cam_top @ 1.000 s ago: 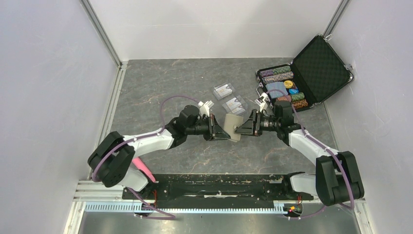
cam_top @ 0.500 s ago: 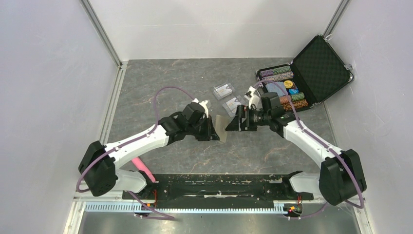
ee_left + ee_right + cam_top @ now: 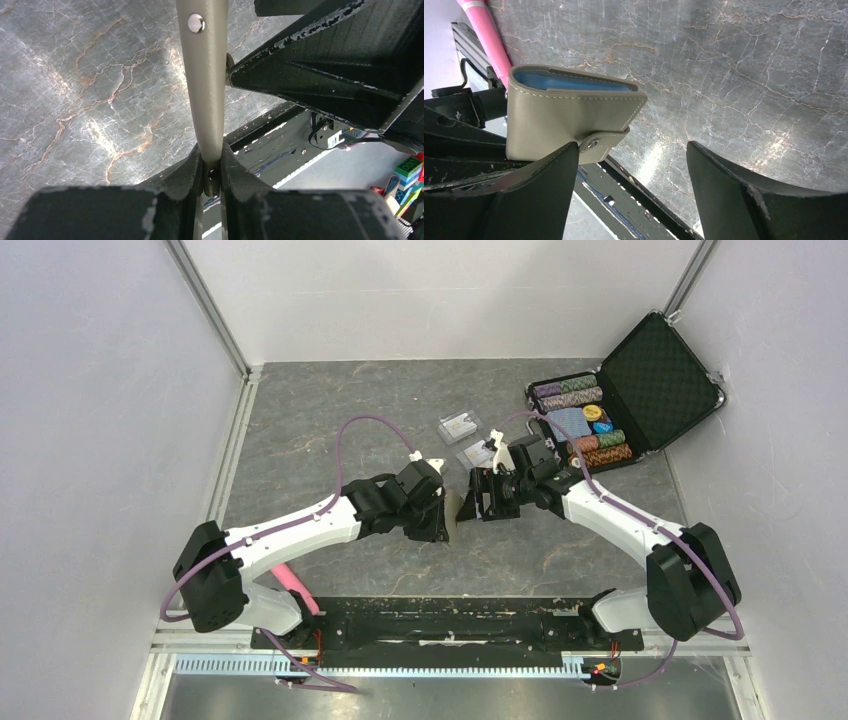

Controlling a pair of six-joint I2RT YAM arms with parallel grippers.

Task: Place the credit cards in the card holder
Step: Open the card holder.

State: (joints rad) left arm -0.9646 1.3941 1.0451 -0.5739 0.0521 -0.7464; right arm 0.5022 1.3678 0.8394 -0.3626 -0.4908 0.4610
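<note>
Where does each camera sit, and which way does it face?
Top: overhead behind the robot, looking down on the table; left arm and right arm show, meeting mid-table.
Left wrist: on the left arm, looking along the left claw, shut on the holder seen edge-on, table beyond.
Right wrist: on the right arm, looking out through the open right claw at the holder's face and the table.
Shared: both wrist views show the holder; the top view shows it between the claws.
</note>
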